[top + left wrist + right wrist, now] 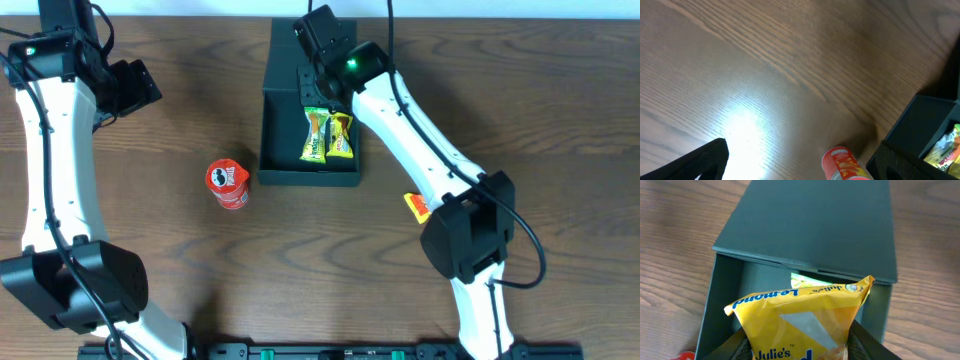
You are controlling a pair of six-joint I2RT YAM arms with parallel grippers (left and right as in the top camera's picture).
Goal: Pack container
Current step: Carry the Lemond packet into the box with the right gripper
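Observation:
The container [285, 55] is a dark teal box at the table's top centre, with its flap lid open towards the far side. My right gripper [322, 88] is over its opening. In the right wrist view the gripper [800, 347] is shut on a yellow Julie's snack packet [800, 312] held above the box [815, 220]. Another packet [807, 279] peeks out behind it inside the box. The overhead view shows two yellow packets [317, 135] [341, 135] in the opening. My left gripper [135, 85] is open and empty at the far left, seen also in the left wrist view [800, 170].
A red Pringles can [228, 183] lies on the table left of the box's near corner, seen also in the left wrist view [845, 165]. An orange packet [416, 207] lies partly under my right arm. The box's corner [920, 120] shows at the left wrist view's right edge.

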